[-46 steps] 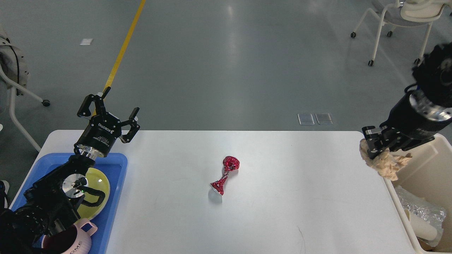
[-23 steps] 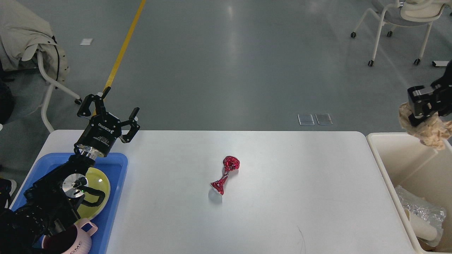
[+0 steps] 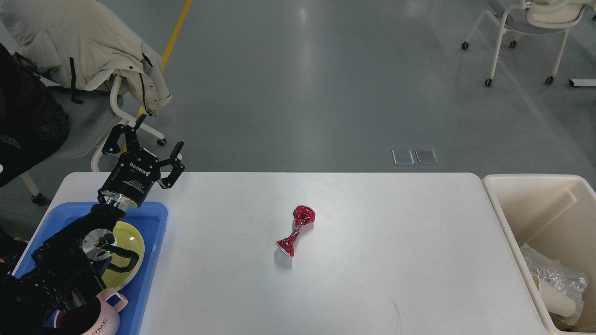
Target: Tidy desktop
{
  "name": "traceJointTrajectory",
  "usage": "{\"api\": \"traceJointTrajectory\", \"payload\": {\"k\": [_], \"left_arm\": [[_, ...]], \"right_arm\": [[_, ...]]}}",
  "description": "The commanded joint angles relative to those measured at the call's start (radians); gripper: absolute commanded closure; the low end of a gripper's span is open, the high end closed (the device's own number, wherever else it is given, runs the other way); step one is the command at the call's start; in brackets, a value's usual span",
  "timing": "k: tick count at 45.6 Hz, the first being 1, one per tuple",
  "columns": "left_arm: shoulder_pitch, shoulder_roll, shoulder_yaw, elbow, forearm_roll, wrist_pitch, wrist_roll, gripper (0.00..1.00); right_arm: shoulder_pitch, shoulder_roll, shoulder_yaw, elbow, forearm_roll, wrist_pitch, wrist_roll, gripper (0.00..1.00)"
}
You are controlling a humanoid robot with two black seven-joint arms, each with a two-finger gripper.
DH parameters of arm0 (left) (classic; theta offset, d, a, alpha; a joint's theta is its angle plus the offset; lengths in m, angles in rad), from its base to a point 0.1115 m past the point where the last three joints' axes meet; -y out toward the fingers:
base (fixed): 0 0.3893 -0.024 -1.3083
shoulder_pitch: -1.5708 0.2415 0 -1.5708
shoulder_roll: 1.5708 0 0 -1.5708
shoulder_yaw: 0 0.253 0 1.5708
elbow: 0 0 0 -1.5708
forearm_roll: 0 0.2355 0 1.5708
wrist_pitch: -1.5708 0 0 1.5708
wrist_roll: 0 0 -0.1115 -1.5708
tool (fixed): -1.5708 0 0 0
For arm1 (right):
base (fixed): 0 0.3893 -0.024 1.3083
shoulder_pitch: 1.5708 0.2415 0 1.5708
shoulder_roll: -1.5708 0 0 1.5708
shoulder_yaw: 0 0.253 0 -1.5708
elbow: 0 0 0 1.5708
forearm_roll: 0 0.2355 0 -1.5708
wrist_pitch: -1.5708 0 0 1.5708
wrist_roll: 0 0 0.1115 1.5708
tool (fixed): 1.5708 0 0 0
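Left gripper [image 3: 143, 150], fingers spread and empty, is held over the far-left corner of the white surface [image 3: 372, 260]. A red foil wrapper [image 3: 296, 231] is seen mid-surface, well apart from it. Grey floor [image 3: 302, 93] lies beyond.

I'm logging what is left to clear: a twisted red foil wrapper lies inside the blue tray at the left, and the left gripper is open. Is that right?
Not quite. The head view shows the red foil wrapper lying on the bare white desktop near its middle, well apart from the blue tray. The rest stands: the tray is at the left, and the left gripper is open, holding nothing.
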Motion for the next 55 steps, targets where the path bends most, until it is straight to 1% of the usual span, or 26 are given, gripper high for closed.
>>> {"api": "traceJointTrajectory", "payload": {"k": [1, 4, 8, 11, 13, 15, 16, 17, 18, 46, 52, 55], "left_arm": [[0.0, 0.0, 0.0, 0.0, 0.0, 0.0, 0.0, 0.0], [0.0, 0.0, 0.0, 0.0, 0.0, 0.0, 0.0, 0.0], [0.0, 0.0, 0.0, 0.0, 0.0, 0.0, 0.0, 0.0], [0.0, 0.0, -0.001, 0.0, 0.0, 0.0, 0.0, 0.0], [0.0, 0.0, 0.0, 0.0, 0.0, 0.0, 0.0, 0.0], [0.0, -0.002, 0.0, 0.0, 0.0, 0.0, 0.0, 0.0], [0.0, 0.0, -0.001, 0.0, 0.0, 0.0, 0.0, 0.0], [0.0, 0.0, -0.001, 0.0, 0.0, 0.0, 0.0, 0.0], [0.0, 0.0, -0.001, 0.0, 0.0, 0.0, 0.0, 0.0], [0.0, 0.0, -0.001, 0.0, 0.0, 0.0, 0.0, 0.0], [0.0, 0.0, -0.001, 0.0, 0.0, 0.0, 0.0, 0.0], [0.0, 0.0, -0.001, 0.0, 0.0, 0.0, 0.0, 0.0]], "right_arm": [[-0.418, 0.077, 0.104, -0.196, 0.164, -0.24, 0.006, 1.0], [-0.585, 0.166, 0.136, -0.343, 0.253, -0.283, 0.006, 1.0], [-0.748, 0.257, 0.149, -0.553, 0.37, -0.285, 0.023, 1.0], [-0.818, 0.31, 0.147, -0.636, 0.443, -0.286, 0.036, 1.0], [-0.842, 0.332, 0.147, -0.659, 0.48, -0.297, 0.038, 1.0], [-0.855, 0.343, 0.147, -0.668, 0.506, -0.303, 0.038, 0.85], [-0.855, 0.344, 0.149, -0.668, 0.509, -0.306, 0.038, 0.7], [-0.855, 0.347, 0.153, -0.67, 0.511, -0.306, 0.038, 0.46], [-0.855, 0.353, 0.164, -0.668, 0.523, -0.311, 0.038, 0.0], [-0.839, 0.347, 0.169, -0.667, 0.531, -0.297, 0.038, 0.0], [-0.8, 0.344, 0.155, -0.658, 0.523, -0.288, 0.038, 0.0], [-0.764, 0.324, 0.123, -0.65, 0.517, -0.286, 0.038, 0.0]]}}
